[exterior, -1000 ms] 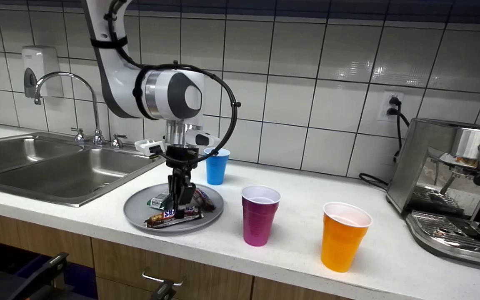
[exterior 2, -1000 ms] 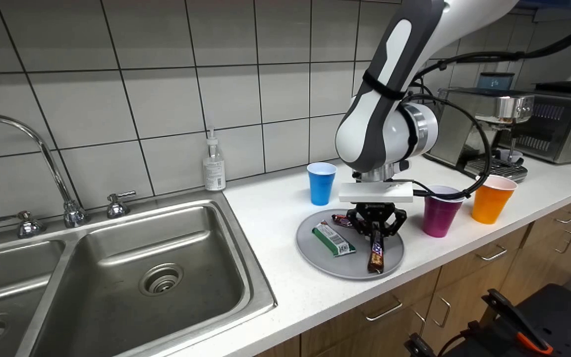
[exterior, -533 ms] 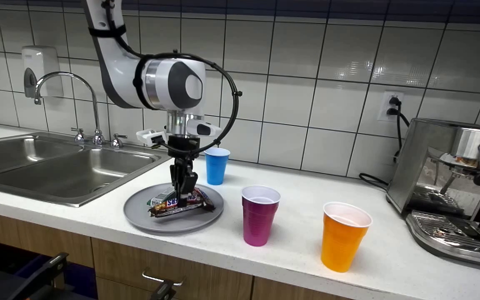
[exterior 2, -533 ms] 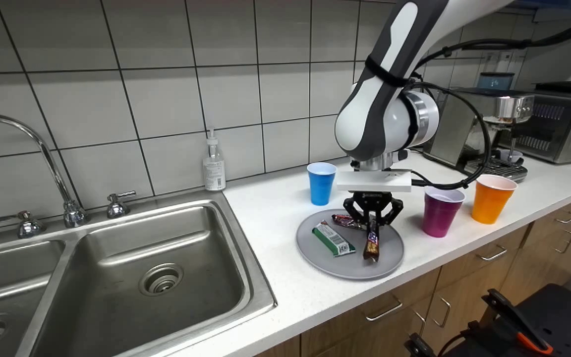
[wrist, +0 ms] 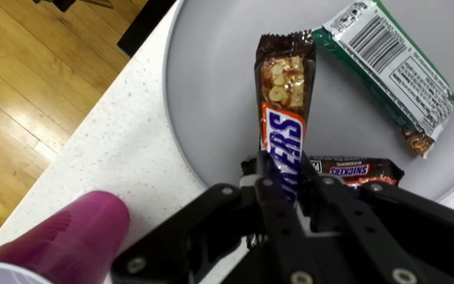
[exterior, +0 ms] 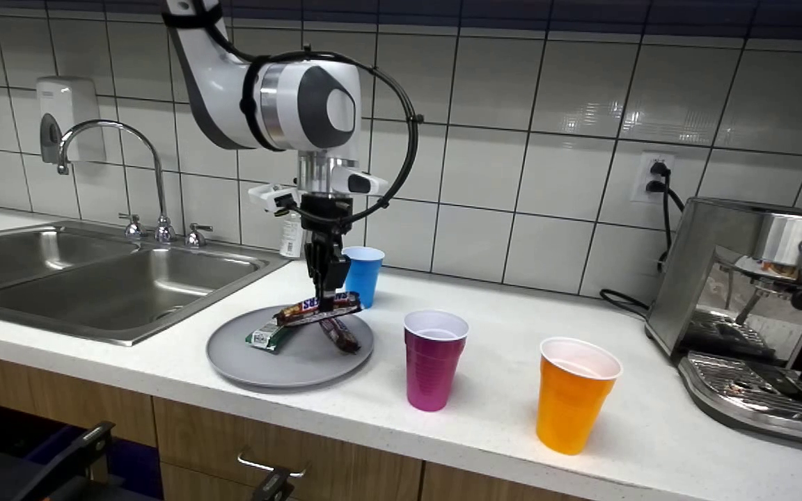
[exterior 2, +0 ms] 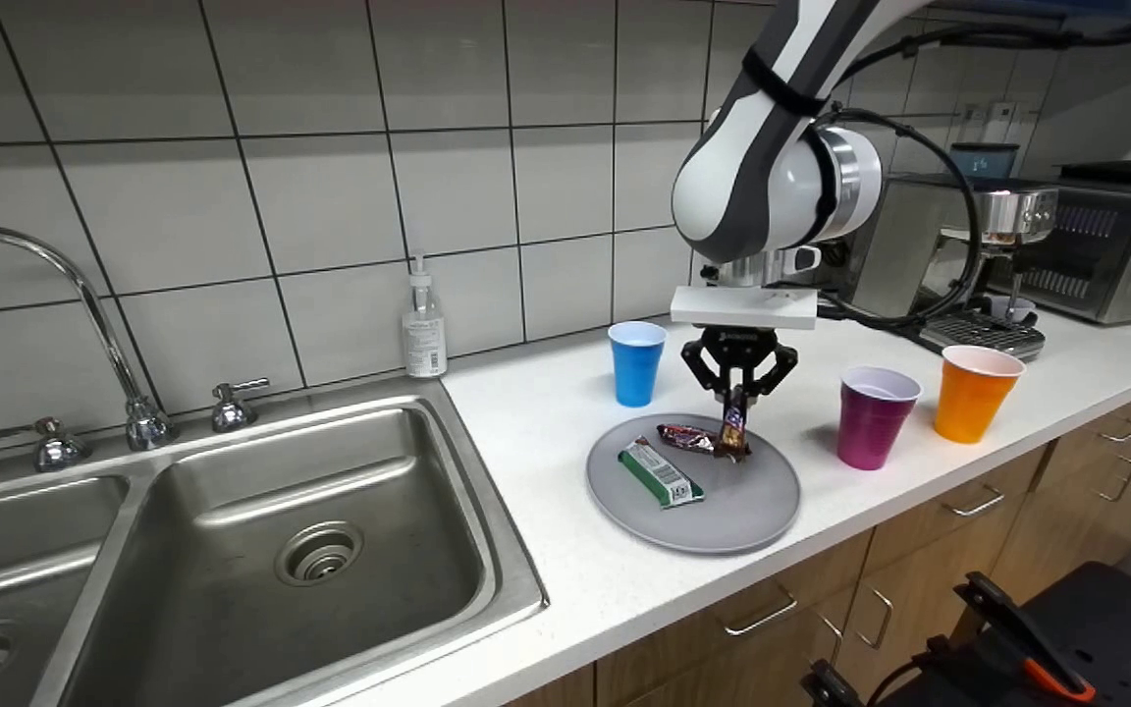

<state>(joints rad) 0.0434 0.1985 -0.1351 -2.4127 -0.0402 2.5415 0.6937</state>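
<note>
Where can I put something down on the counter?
There's bare counter between the tiled wall, purple cup and orange cup, and a narrow strip between the sink and plate. Over the plate it's crowded: the gripper holds a Snickers bar there, and a green bar and another Snickers lie below.

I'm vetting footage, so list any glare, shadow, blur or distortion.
In an exterior view, glare on the wall tiles; in both exterior views, bright streaks in the sink; in an exterior view, a soft shadow beside the purple cup; in the wrist view, the tool dark and slightly soft, lettering on the gripped Snickers bar legible, the purple cup seemingly stretched.
</note>
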